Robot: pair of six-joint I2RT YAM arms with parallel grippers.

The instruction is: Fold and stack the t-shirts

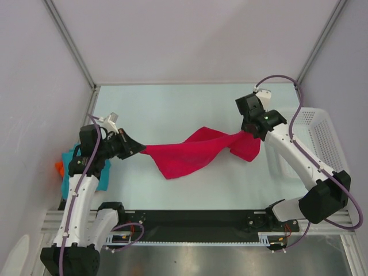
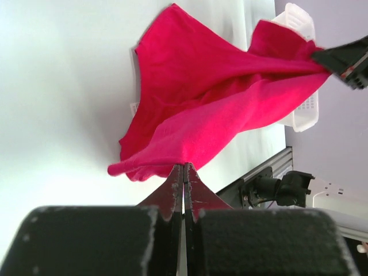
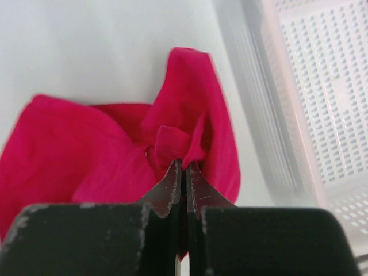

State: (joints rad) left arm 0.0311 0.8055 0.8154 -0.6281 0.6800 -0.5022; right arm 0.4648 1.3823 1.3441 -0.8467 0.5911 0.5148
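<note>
Your left gripper [image 1: 141, 148] is clamped on the pink shirt [image 1: 195, 150]. In the left wrist view, the fingers [image 2: 175, 187] are pressed right together with just the shirt's edge pinched between the tips. Over on the other side, your right gripper [image 1: 251, 133] is closed just as tight. The right wrist view shows a bunched fold of pink cloth [image 3: 86, 149] nipped at the fingertips [image 3: 172, 181], with no gap showing between them.

So the pink shirt is strung out between your two arms over the middle of the table [image 1: 172, 109]. It's twisted along its length and not flat. A wide lobe sags low near the left gripper, and a shorter flap hangs under the right one. I can't tell whether that low lobe touches the table.

From the left wrist you see the shirt [image 2: 218, 103] fanning away to the right gripper [image 2: 342, 60] at the far end, with the basket [image 2: 299, 17] behind it. The basket [image 1: 322, 132] sits at the table's right edge, just beside your right arm and apart from the cloth.

On the far left, the teal shirt [image 1: 104, 173] lies bunched beside your left arm, partly hidden by it. A bit of the orange shirt [image 1: 58, 167] peeks out at its outer side.
</note>
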